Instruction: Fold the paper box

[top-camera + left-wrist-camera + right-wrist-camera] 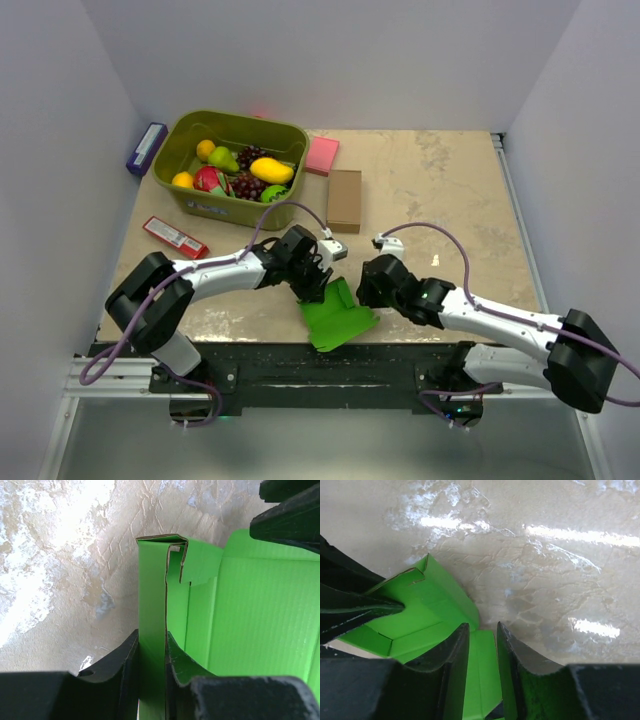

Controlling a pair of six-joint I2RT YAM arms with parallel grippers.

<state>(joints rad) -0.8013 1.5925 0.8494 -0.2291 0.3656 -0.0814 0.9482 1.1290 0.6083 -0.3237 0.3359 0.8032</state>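
Note:
The paper box point(340, 318) is bright green card, partly folded, and lies at the table's near edge between both arms. My left gripper point(318, 285) is at its left side. In the left wrist view the left gripper point(151, 640) is shut on an upright doubled side wall of the paper box point(250, 620). My right gripper point(366, 285) is at the box's right side. In the right wrist view the right gripper point(481, 627) has its jaws apart, with a narrow flap of the paper box point(430, 610) lying in the gap, not pinched.
An olive basket point(240, 125) of toy fruit stands at the back left. A pink pad point(322, 155) and a brown cardboard box point(344, 200) lie right of it. A red packet point(174, 237) and a purple box point(146, 148) lie at the left. White walls enclose the table.

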